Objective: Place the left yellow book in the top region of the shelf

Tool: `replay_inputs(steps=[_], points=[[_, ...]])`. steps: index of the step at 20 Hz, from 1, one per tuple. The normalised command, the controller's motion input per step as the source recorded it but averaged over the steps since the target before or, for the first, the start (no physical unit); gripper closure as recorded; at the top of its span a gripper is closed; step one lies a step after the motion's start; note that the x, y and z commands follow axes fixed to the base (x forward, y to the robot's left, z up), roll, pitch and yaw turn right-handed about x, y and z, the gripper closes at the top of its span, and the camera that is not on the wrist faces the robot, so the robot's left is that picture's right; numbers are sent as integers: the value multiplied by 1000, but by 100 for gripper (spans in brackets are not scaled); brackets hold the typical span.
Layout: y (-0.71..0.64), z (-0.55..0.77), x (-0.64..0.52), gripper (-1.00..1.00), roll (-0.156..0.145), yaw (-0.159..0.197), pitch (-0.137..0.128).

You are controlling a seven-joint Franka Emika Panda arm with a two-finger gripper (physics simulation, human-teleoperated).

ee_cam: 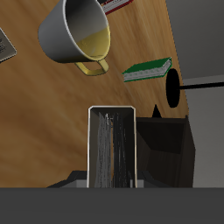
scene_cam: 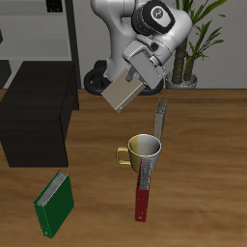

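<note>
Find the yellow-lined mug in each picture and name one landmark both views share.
Exterior view: the mug stands on the table, below the raised book, behind the red book.
Wrist view: the mug lies beyond the held book.
Shared landmark: the green book.

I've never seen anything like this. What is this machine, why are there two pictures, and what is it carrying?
It is a simulated robot arm at a wooden table. One picture looks at the scene from outside; the other comes from a camera on the arm's wrist, looking down past its gripper. The gripper is shut on a yellow book, lifted in the air; in the wrist view you see that book's page edges. On the table lie a mug with a yellow inside, a green book, a red book and a second thin book standing behind the mug. The low black cabinet beside them is the shelf, where the held book should go.
</note>
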Motion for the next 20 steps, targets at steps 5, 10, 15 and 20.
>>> replay_inputs(steps=[5, 10, 15, 20], points=[[-81, -21, 36, 100, -72, -18, -16], [-51, -83, 32, 100, -29, -11, 34], [-47, -40, 40, 100, -35, -15, 8], [-45, -135, 62, 100, -41, 1, 30]])
